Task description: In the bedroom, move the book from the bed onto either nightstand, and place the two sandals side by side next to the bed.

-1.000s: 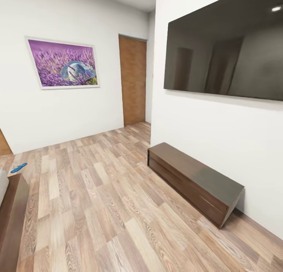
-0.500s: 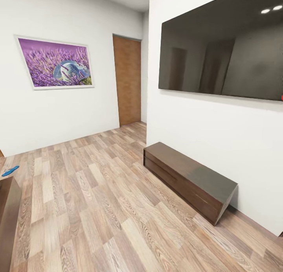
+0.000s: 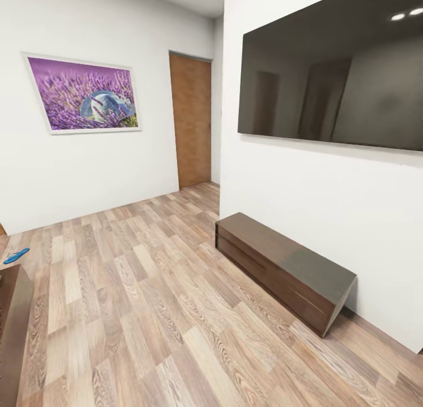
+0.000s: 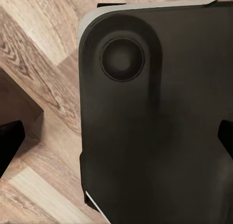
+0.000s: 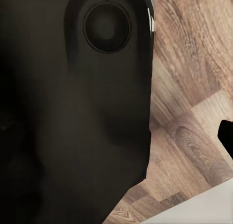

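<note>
One blue sandal (image 3: 16, 256) lies flat on the wood-plank floor (image 3: 147, 313) near the far white wall, beneath the lavender picture (image 3: 82, 94). A corner of the dark bed frame (image 3: 13, 330) juts in beside me, nearer than the sandal. A long low bench (image 3: 282, 269) sits under the wall-mounted screen (image 3: 335, 77). Both wrist views look past dark robot casing to the floor, well apart from the sandal; whether either pincer is open or closed, I cannot tell.

Wood-plank floor (image 3: 147, 313) bears sandal (image 3: 16, 256) and bench (image 3: 282, 269).
</note>
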`<state>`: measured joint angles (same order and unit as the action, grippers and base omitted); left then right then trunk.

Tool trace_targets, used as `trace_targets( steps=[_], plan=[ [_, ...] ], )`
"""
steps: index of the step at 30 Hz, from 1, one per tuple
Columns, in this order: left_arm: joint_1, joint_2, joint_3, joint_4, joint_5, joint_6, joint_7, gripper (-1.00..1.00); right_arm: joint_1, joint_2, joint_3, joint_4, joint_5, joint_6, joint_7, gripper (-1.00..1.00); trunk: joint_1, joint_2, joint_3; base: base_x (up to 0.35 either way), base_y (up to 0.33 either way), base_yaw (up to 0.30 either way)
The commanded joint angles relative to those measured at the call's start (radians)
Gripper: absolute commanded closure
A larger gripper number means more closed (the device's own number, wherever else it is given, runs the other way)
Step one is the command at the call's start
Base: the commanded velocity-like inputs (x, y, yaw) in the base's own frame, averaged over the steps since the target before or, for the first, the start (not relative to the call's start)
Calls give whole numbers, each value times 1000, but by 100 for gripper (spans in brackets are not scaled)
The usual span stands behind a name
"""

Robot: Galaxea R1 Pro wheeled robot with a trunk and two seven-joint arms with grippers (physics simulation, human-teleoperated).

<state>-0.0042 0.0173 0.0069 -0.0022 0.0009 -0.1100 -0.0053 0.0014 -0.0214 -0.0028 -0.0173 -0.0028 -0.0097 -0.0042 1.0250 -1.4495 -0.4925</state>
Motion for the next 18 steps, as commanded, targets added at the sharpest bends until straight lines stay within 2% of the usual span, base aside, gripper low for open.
trace_targets(
  steps=[1, 7, 18],
  plan=[
    [0, 0, 1, 1, 0, -3, -1, -100, 0, 0, 0, -1, 0, -1, 0, -100, 0, 0, -1, 0, 184, -1],
    [0, 1, 1, 1, 1, -3, 0, -100, 0, 0, 0, -1, 0, -7, 0, -100, 0, 0, -1, 0, 157, 0],
    [0, 1, 0, 1, 1, -4, 1, -100, 0, 1, 1, 1, 0, -30, 0, -100, 0, 0, -1, 0, 32, 0]
  ],
)
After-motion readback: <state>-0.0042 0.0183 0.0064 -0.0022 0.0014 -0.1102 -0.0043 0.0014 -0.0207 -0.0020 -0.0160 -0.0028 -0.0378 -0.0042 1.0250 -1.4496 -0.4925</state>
